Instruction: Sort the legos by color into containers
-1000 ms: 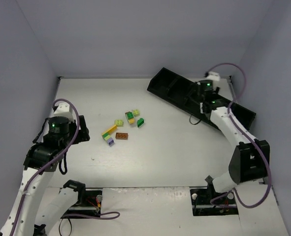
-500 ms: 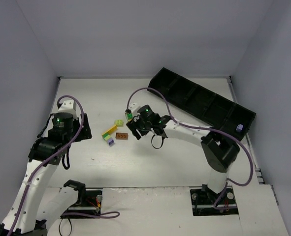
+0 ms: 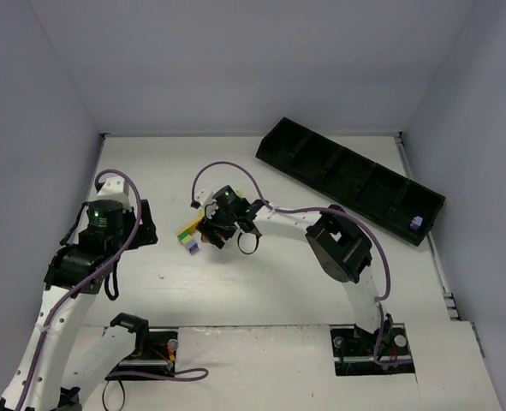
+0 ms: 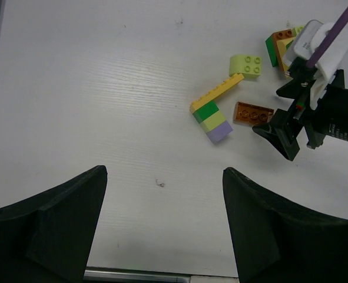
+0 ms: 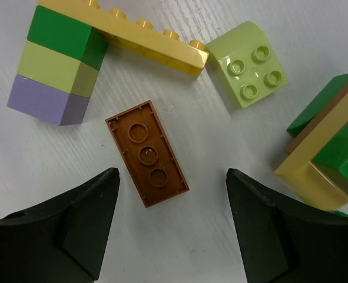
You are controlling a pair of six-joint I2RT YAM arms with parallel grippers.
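1. Swinging across from the black tray at upper right, where it was a second ago, the right gripper now sits over the legos at centre-left of the top view; the left arm has barely shifted
2. Its jaws are spread and carry nothing; in the wrist view the orange-brown brick lies underside-up on the table, at centre frame between the fingers
3. One lilac piece rests in the tray's far-right compartment; every other brick remains clustered
4. My reading: a drop-off is done and the brown brick is the next pick
5. Over at lower left, the left gripper is spread wide and empty, short of the cluster
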